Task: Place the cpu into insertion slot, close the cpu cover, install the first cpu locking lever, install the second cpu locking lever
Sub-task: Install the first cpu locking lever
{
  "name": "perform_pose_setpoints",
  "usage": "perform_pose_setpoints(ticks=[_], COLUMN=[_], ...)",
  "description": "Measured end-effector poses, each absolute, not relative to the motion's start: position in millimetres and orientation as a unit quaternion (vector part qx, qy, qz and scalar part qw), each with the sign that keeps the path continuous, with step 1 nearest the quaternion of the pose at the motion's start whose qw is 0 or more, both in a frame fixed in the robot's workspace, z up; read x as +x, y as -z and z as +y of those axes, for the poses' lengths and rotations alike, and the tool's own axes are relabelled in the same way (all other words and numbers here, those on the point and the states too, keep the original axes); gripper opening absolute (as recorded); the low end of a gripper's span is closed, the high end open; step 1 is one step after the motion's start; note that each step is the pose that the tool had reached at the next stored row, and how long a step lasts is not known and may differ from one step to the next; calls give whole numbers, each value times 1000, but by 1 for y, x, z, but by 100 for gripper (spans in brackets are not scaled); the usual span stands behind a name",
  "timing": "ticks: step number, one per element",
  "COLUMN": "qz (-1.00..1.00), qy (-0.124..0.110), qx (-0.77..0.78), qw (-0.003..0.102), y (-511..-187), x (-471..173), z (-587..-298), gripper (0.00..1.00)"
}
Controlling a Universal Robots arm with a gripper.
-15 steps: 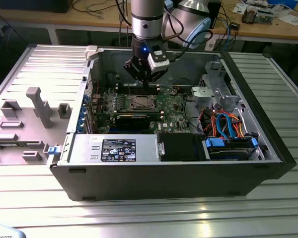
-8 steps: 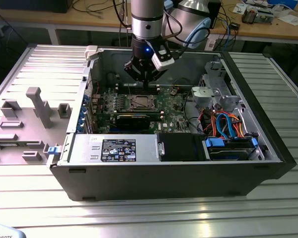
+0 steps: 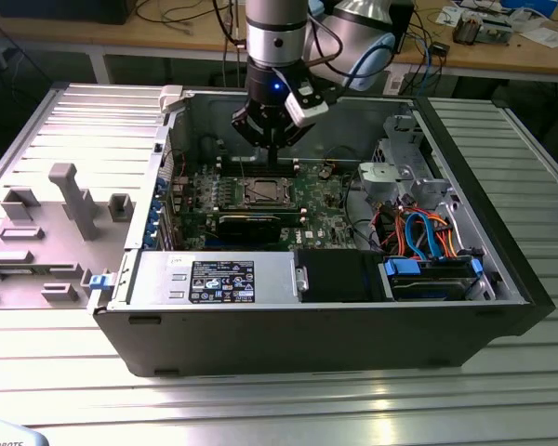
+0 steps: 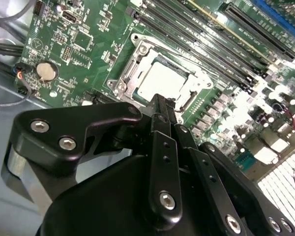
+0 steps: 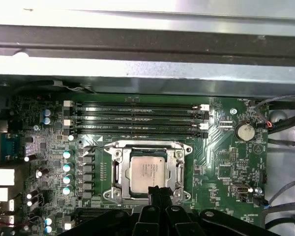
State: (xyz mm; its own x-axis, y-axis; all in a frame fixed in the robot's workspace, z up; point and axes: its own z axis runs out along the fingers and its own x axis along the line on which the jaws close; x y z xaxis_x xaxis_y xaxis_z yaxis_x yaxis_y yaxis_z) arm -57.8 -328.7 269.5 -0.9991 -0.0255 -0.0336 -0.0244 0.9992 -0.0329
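One cpu (image 5: 147, 169) sits in its socket, with the shut tool (image 5: 157, 191) at its edge.
Exterior view: the tool (image 3: 272, 153) hangs over the green motherboard (image 3: 325, 200) in one open case (image 3: 307, 334) on the counter (image 3: 260, 400). Second wrist view: the cpu, a flat silver-grey square with no long axis, lies face up, and one silvery cpu cover (image 4: 132, 73) frames it. The tool's fingers are pressed together and grip nothing. First wrist view: the cpu's edges run parallel to four black memory slots (image 5: 137, 118).
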Motion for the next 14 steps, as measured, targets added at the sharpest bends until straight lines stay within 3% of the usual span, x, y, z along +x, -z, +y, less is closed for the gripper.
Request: perform_pose_setpoints(ticks=[14], qz=[1000], qy=[16], qx=[-12], qw=[17], y=[-267], x=[-120], z=[-328], gripper=[11])
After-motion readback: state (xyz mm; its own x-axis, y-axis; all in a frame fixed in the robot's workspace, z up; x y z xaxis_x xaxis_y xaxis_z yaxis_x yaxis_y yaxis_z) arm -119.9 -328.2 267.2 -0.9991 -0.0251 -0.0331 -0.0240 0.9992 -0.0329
